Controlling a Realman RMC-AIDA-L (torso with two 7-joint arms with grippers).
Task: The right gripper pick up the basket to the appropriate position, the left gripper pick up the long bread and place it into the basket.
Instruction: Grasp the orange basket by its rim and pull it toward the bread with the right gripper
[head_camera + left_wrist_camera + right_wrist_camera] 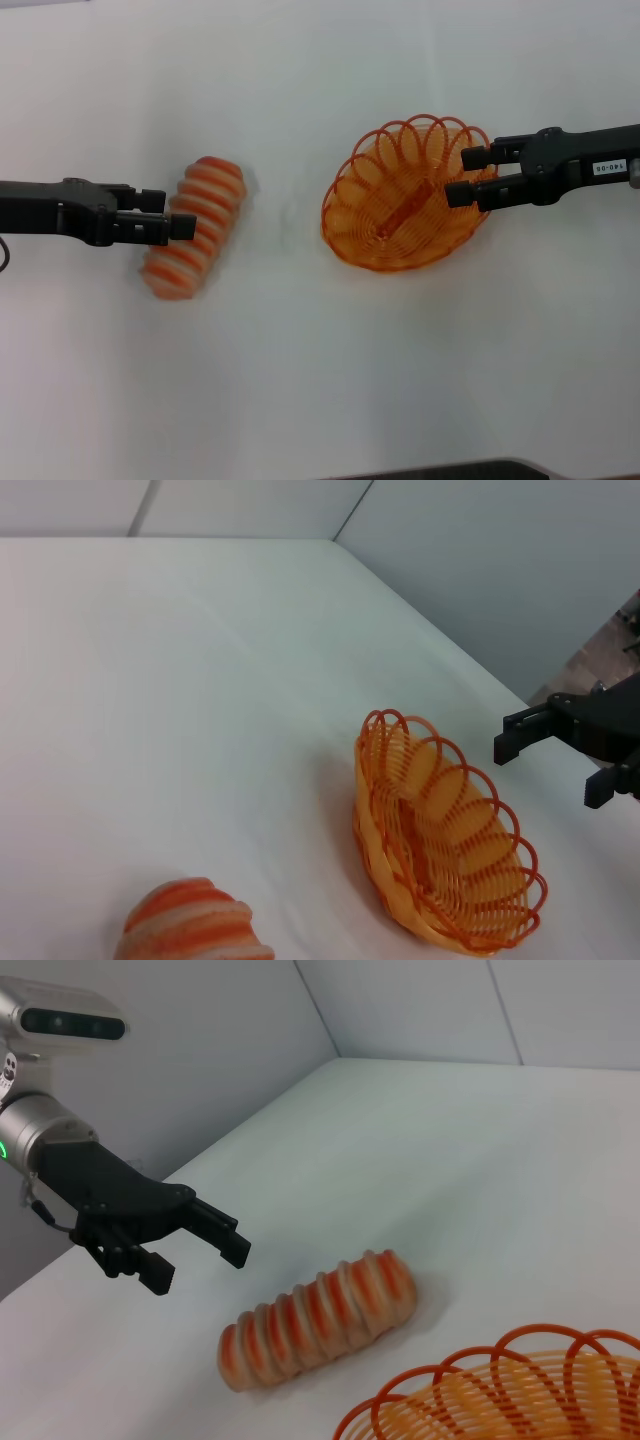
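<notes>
Head view: a white tabletop [320, 380] fills the frame. At the left edge, the left claw [182, 217] reaches in level, its two fingers spread, tips at the near side of the long bread [196, 228]. The loaf lies at left of centre, its long axis tilted from lower left to upper right, so the claw points at it roughly crosswise at mid-length. The fingers do not touch the loaf. At right of centre sits the orange basket [352, 190], empty. The right claw [467, 176] comes in from the right edge with fingers spread, tips over the basket's right rim and not pinching it. Loaf and basket lie well apart, each next to its own claw.

Left wrist view: only one rounded end of the loaf [195, 925] shows at the bottom edge, left of centre. The basket [385, 855] sits at lower right, resting on the tabletop [200, 680]. The right claw [558, 763] hangs spread at the right edge, just beside the basket's far rim.

Right wrist view: the loaf [318, 1317] lies flat in the lower middle. The left claw [196, 1252], fingers spread, hovers to its left, close but apart, holding nothing. The basket's scalloped rim [470, 1380] fills the lower right corner.

The left arm is clearly the nearer one to the loaf.
</notes>
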